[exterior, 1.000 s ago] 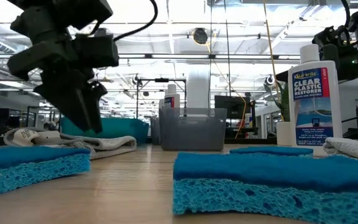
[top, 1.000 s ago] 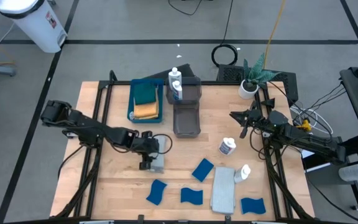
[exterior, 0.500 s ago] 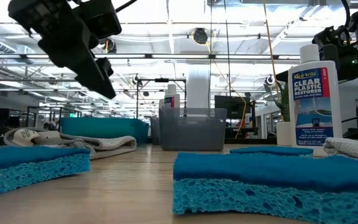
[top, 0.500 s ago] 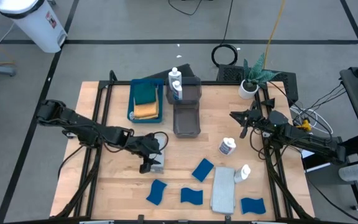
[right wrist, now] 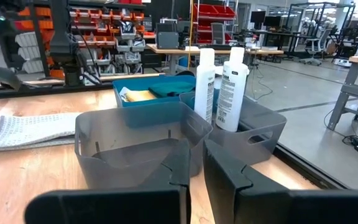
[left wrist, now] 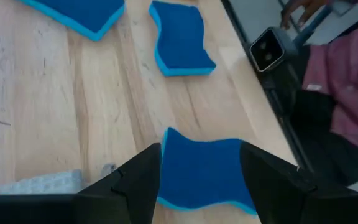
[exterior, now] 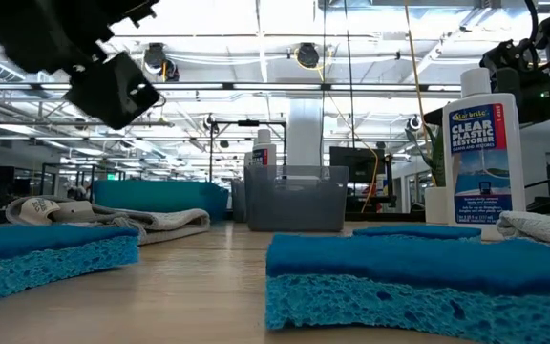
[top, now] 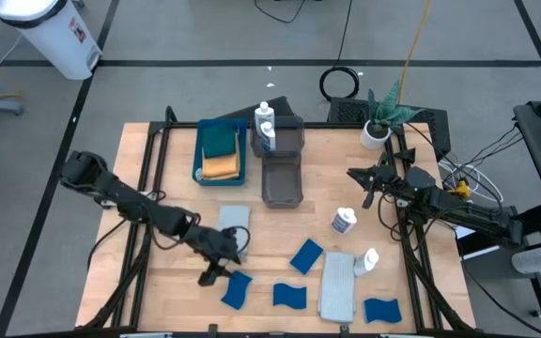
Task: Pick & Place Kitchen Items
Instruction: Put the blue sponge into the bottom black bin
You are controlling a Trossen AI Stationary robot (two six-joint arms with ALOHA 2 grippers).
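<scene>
My left gripper [top: 216, 270] hangs open above a blue sponge [left wrist: 204, 171] near the table's front edge. Its fingers stand on either side of the sponge without touching it, and it shows high up in the low view [exterior: 113, 91]. Behind it a folded grey cloth [top: 233, 218] lies flat on the table. Other blue sponges [top: 289, 297] [top: 305, 255] [top: 381, 310], a long grey cloth [top: 338, 284] and two white bottles [top: 344, 222] [top: 368, 260] lie to the right. My right gripper [top: 364, 192] waits shut at the table's right side.
A blue tray [top: 199, 155] at the back holds a green and an orange cloth. Beside it stand two grey bins [top: 282, 183] [top: 294, 131], the far one holding two bottles. A potted plant [top: 378, 127] stands at the back right. A person's pink sleeve [left wrist: 353, 93] shows beyond the front edge.
My left gripper has risen from the folded grey cloth and swung toward the table's near edge, tipping from pointing down to a slant, and now hangs over a blue sponge. The cloth stays flat where it was.
</scene>
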